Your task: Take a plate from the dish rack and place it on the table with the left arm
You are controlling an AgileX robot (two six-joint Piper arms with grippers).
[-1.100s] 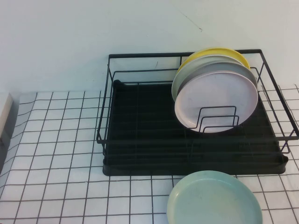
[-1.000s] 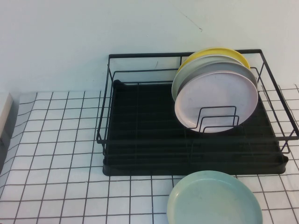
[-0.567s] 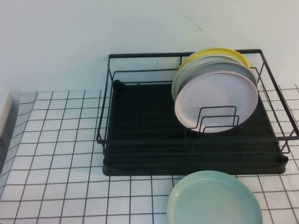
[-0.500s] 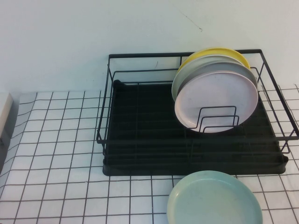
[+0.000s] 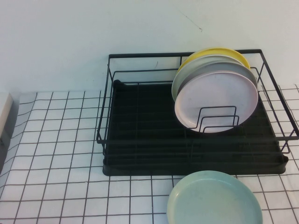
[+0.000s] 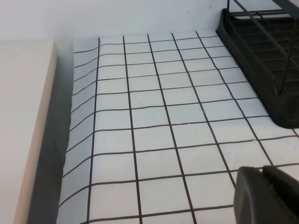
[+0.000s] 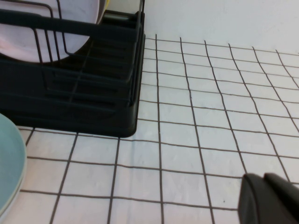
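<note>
The pale pink plate [image 5: 216, 103] stands upright in the wire slots at the right of the black dish rack [image 5: 140, 135], in front of a grey and a yellow plate; its lower edge shows in the right wrist view [image 7: 70, 28]. Neither arm shows in the high view. My left gripper [image 6: 262, 171] is shut and empty over the gridded table [image 6: 149, 130], left of the rack's corner [image 6: 261, 60]. My right gripper [image 7: 264, 178] is shut and empty over the table, right of the rack [image 7: 93, 88].
A mint green plate [image 5: 214, 198] lies flat on the table in front of the rack; its edge shows in the right wrist view [image 7: 9, 163]. A beige raised surface [image 6: 23, 130] borders the table's left edge. A white wall stands behind the rack.
</note>
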